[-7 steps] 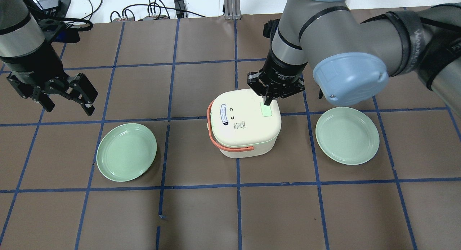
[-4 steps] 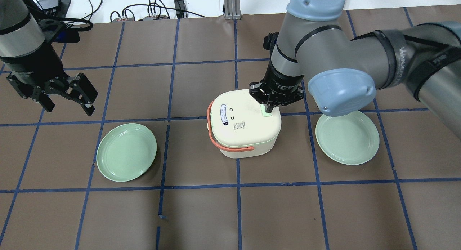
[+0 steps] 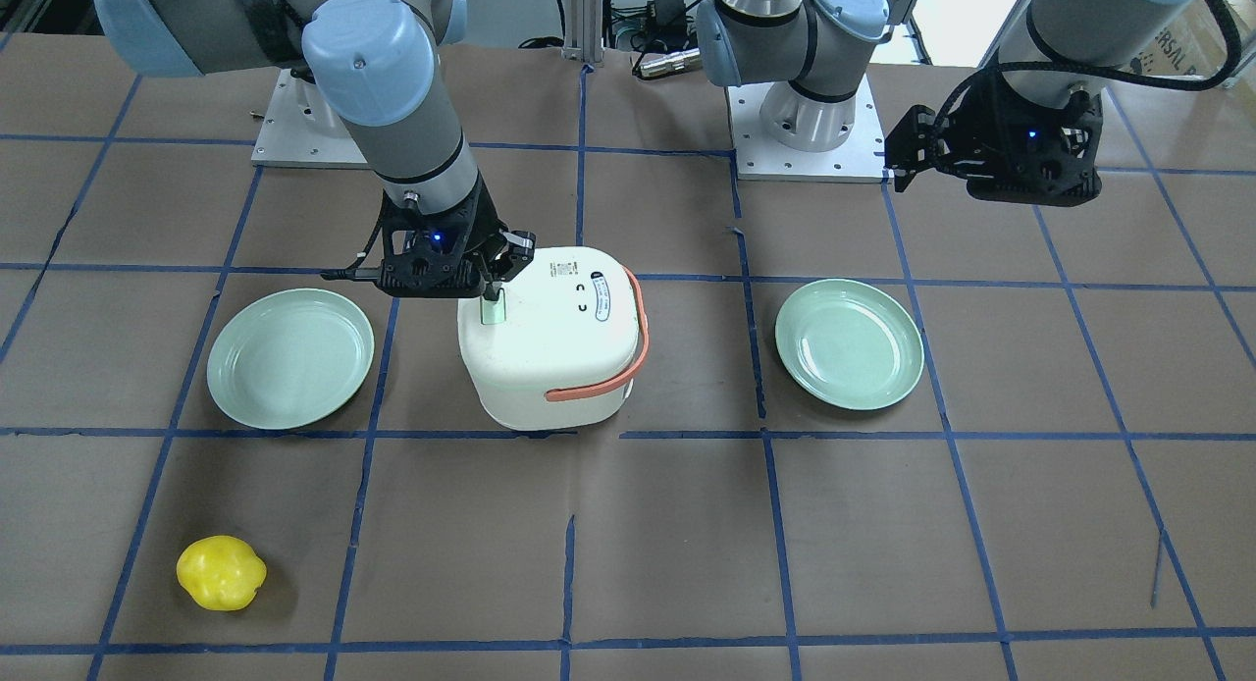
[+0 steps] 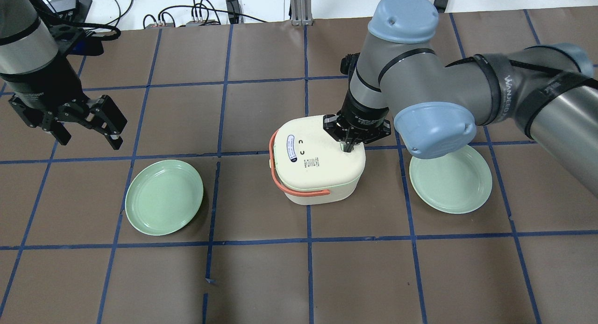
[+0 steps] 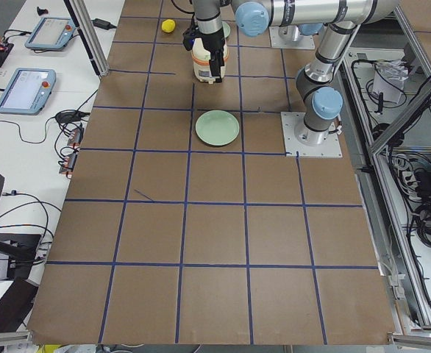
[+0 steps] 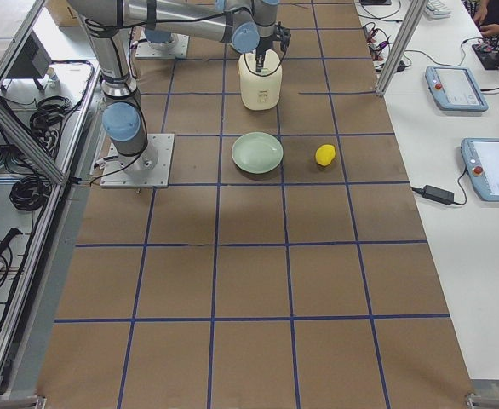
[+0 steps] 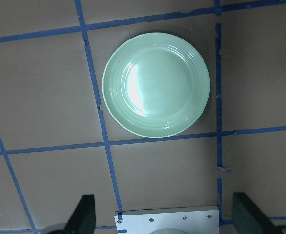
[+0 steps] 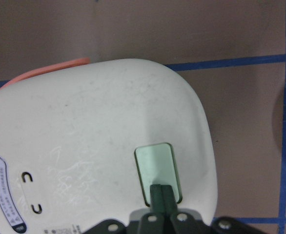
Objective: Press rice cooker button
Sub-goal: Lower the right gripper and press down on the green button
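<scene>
Found the rice cooker [image 4: 317, 163] upright mid-table with its lid shut, between the left plate [image 4: 164, 197] and the right plate [image 4: 450, 184], apart from both. Saw its orange handle [image 4: 301, 192] folded down round the left and far sides. Saw the pale green button [image 8: 157, 168] set flush in the lid top, toward the right edge. Noted the right gripper [image 8: 163, 192] pinched narrow, fingers together and holding nothing, tip resting on the near end of the button; could not tell how deep the press had gone. Noted the left gripper [image 4: 88, 123] spread wide and empty, off at the left of the table, well apart from the cooker. Judged the cooker a stiff, smooth plastic shell, probably light enough to slide or rock under an off-centre shove. Called for no grasp at all, only a straight downward push on the button's middle. Reckoned the button springy and short in travel, so gentle force enough. Spotted a yellow fruit [image 3: 221, 572] lying at the far right, well apart from everything
</scene>
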{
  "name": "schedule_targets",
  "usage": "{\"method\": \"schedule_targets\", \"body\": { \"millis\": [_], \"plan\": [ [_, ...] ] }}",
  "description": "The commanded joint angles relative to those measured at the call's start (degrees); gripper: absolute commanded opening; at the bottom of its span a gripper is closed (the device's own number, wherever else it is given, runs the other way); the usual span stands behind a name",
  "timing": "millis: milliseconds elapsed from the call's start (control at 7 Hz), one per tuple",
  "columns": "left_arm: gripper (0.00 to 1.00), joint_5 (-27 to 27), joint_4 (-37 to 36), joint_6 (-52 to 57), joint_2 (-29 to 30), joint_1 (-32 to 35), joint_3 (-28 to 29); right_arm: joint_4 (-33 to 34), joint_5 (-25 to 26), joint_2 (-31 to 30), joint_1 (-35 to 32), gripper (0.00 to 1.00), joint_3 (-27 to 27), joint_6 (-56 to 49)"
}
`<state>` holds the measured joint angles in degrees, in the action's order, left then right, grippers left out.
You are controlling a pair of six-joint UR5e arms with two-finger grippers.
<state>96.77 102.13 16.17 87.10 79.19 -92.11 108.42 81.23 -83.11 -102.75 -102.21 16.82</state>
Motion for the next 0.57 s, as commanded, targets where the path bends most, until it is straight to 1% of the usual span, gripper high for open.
{"method": "schedule_targets", "body": {
  "millis": [0, 143, 286, 429],
  "plan": [
    [1.00, 0.0, 0.0, 0.0, -0.1, 0.0, 0.0, 0.0, 0.0, 0.1, 0.0, 0.08, 0.1, 0.0],
    [1.00, 0.0, 0.0, 0.0, 0.0, 0.0, 0.0, 0.0, 0.1, 0.1, 0.0, 0.09, 0.3, 0.0],
    [1.00, 0.0, 0.0, 0.0, 0.0, 0.0, 0.0, -0.2, 2.5, -0.7, -0.2, 0.20, 1.5, 0.7],
    [1.00, 0.0, 0.0, 0.0, 0.0, 0.0, 0.0, -0.5, 6.3, -1.3, -0.2, 0.55, 4.4, 0.1]
  ]
}}
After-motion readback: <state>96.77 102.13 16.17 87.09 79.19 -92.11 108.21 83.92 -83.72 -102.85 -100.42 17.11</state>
